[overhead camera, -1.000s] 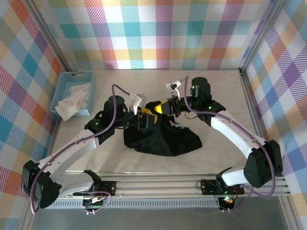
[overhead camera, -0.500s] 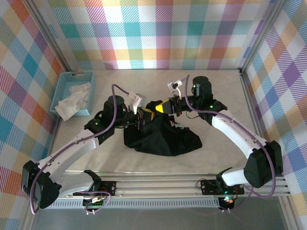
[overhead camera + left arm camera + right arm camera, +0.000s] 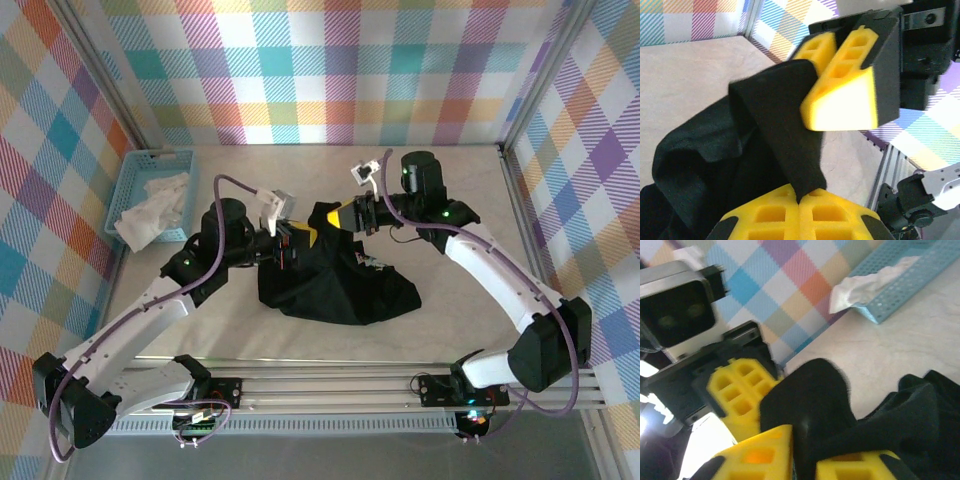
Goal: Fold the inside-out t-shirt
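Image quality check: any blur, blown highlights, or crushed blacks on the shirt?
Top external: sharp, evenly lit, but the t-shirt is crushed to flat black. Left wrist: the facing yellow pad is blown out near white; cloth edge soft. Right wrist: blurred throughout, glare bottom left, basket out of focus.

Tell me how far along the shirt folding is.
Done: no fold shows yet; the shirt lies in a crumpled heap on the table. In hand: the left gripper and the right gripper face each other at the heap's far edge, the left pinching a raised flap of black cloth, the right opening around it. Left: probably spreading the shirt flat, then every fold.
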You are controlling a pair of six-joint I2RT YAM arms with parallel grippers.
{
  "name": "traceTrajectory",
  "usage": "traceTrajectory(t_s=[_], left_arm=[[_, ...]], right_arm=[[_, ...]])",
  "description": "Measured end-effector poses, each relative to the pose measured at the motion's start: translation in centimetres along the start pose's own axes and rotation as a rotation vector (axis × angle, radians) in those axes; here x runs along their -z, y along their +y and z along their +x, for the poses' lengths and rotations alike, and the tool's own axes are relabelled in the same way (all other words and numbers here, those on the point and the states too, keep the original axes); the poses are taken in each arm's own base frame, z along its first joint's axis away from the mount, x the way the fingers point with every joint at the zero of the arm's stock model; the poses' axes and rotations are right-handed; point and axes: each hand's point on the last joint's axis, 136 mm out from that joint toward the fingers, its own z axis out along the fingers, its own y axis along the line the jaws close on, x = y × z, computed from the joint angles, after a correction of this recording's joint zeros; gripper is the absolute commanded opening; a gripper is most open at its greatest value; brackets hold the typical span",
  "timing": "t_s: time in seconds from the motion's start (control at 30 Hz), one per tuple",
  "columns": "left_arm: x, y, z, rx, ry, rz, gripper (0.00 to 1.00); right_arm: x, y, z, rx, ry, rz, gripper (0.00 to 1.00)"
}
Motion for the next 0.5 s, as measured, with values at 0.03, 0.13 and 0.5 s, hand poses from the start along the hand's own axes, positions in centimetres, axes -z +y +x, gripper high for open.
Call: traceTrajectory(t_s=[0.03,0.13,0.5], left_arm=[[0.1,-0.2,-0.2,0.006,-0.002,0.005,0.00],[0.1,-0.8,-0.6,0.033,-0.006,0.016,0.00],[-0.6,-0.9,-1.9,0.143,-0.011,-0.123,0.00]], right_arm=[[0.1,-0.4,-0.3,-0.005,-0.005,0.034,0.27],[0.5,-1.6,-0.6,-0.018,-0.014,0.126,0.33],[2.4,-0.6,4.1,0.051,-0.010,0.193,0.58]])
